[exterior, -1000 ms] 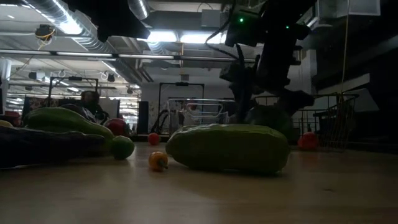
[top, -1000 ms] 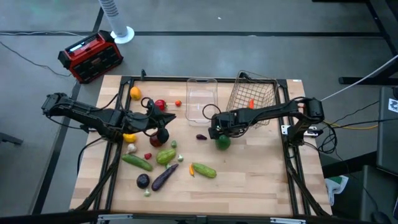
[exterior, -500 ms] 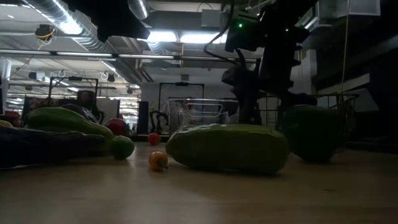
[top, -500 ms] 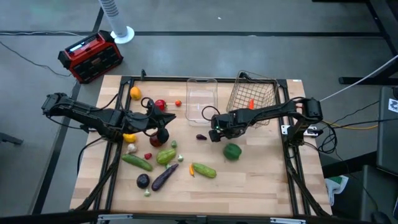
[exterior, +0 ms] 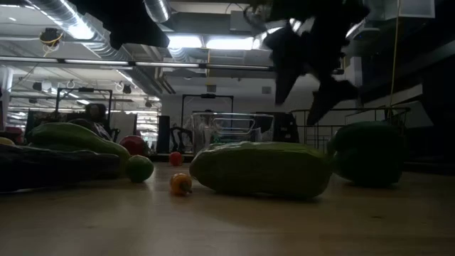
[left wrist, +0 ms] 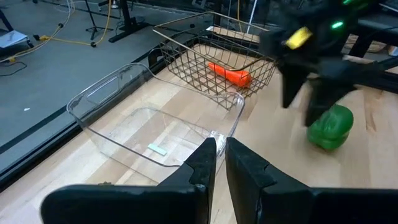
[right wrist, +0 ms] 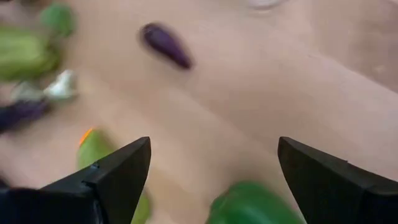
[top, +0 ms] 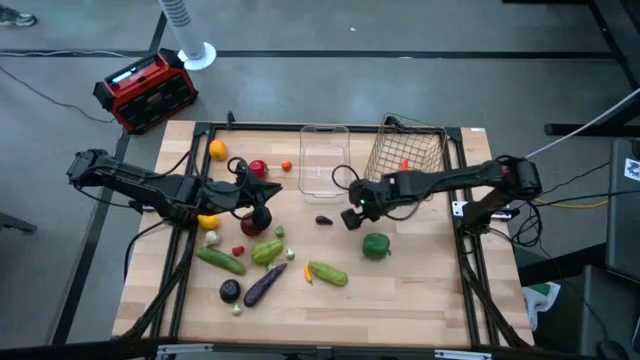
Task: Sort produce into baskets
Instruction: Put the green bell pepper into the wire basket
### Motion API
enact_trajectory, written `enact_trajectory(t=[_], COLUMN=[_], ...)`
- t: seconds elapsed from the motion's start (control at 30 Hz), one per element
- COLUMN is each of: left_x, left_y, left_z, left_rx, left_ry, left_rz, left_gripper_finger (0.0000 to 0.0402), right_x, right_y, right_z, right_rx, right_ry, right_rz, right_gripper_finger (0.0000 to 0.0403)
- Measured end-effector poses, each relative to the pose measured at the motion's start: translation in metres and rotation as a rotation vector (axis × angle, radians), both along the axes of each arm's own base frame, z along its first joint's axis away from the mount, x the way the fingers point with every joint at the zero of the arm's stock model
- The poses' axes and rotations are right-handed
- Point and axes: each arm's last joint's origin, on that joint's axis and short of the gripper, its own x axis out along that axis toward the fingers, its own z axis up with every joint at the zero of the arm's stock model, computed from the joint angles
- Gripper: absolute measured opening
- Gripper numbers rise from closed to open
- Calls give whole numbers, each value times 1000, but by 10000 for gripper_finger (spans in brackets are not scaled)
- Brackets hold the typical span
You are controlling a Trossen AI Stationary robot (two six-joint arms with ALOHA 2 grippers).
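- The right gripper [top: 352, 217] hangs near the middle of the high frame, jaws spread wide and holding nothing.
- Just below and to its right in that frame, a green pepper [top: 375, 244] sits on the wooden table [top: 420, 290], apart from the fingers.
- In the right wrist view the two dark fingers [right wrist: 112, 177] stand well apart, with the pepper's green top [right wrist: 249, 202] between them at the bottom edge and a small purple eggplant [right wrist: 166, 45] farther off.
- The left gripper [top: 262, 203] waits left of centre in the high frame, jaws clenched together with nothing between them, among the scattered produce.
- Its wrist view shows the fingers [left wrist: 208, 163] pressed nearly shut, looking out over the clear plastic bin [left wrist: 155, 134].
- The clear bin [top: 324, 160] sits at top centre of the high frame, with the copper wire basket [top: 408, 158] just to its right.
- A carrot [left wrist: 230, 74] lies in the wire basket; it shows as an orange speck [top: 404, 166] from above.
- Lower left of centre in the high frame lie a cucumber [top: 327, 273], another cucumber [top: 220, 261], a long purple eggplant [top: 265, 284] and a round one [top: 230, 291].
- In the upper left of the table there are an orange [top: 217, 151] and a red apple [top: 257, 168].
- A red-black box [top: 145, 92] sits on the floor at the upper left.
- In the low view the big cucumber [exterior: 259, 169] fills the centre, with the pepper [exterior: 368, 153] to its right.
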Motion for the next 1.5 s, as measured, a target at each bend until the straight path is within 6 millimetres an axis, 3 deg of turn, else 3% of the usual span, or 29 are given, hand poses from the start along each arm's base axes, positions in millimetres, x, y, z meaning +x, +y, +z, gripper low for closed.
enact_trajectory(t=[0.27, 0.53, 0.93, 1.5], left_x=[0, 0, 0, 0], left_y=[0, 0, 0, 0], left_z=[0, 0, 0, 0], left_rx=[-1, -8, -13, -13], left_ry=[-1, -5, -7, -8], left_rz=[0, 4, 6, 6], left_gripper_finger=[33, 33, 33, 33], right_x=[-13, -29, -34, -24], right_y=[43, 65, 68, 72], right_z=[12, 6, 1, -31], right_rx=[-67, -261, -306, -289], right_ry=[-37, 69, 135, 278], right_rz=[282, 434, 502, 554], right_gripper_finger=[349, 349, 349, 349])
